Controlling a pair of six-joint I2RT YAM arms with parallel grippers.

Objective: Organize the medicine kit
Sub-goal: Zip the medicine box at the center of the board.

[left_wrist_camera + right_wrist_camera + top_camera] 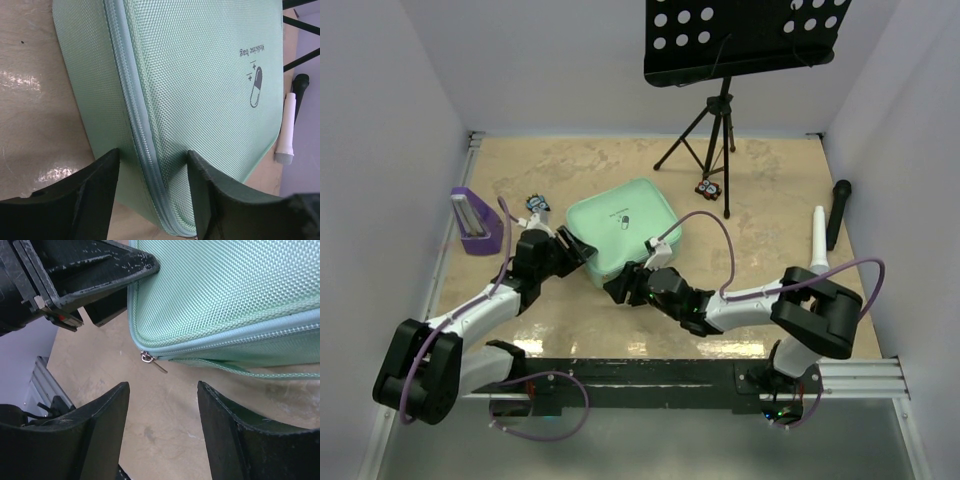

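Black fingers of my left gripper [154, 157] fill the bottom of the left wrist view, and they're closing on the mint-green, square, woven-fabric medicine kit [620, 225] at its near left edge. One finger is on the lid, the other on the side wall, and the pale zipper seam [135, 125] runs up between them. The kit lies flat in the middle of the beige marbled table [770, 190], lid up, with the small grey-and-white pill logo [255, 87] facing up. Over on the other side, my right gripper [162, 390] sits low at the kit's near corner with its jaws apart and only bare tabletop between them. The little metal zipper pull [152, 361] hangs at that corner, just above the gap, and neither finger touches it. From the right wrist view I can see my left fingers across the corner, the upper one lying on the lid. Further out, a small purple plastic stand [475, 222] sits by the left wall. A black perforated music stand on a tripod [745, 40] rises at the back. A white tube [817, 240] and a black microphone [838, 212] lie side by side near the right wall.
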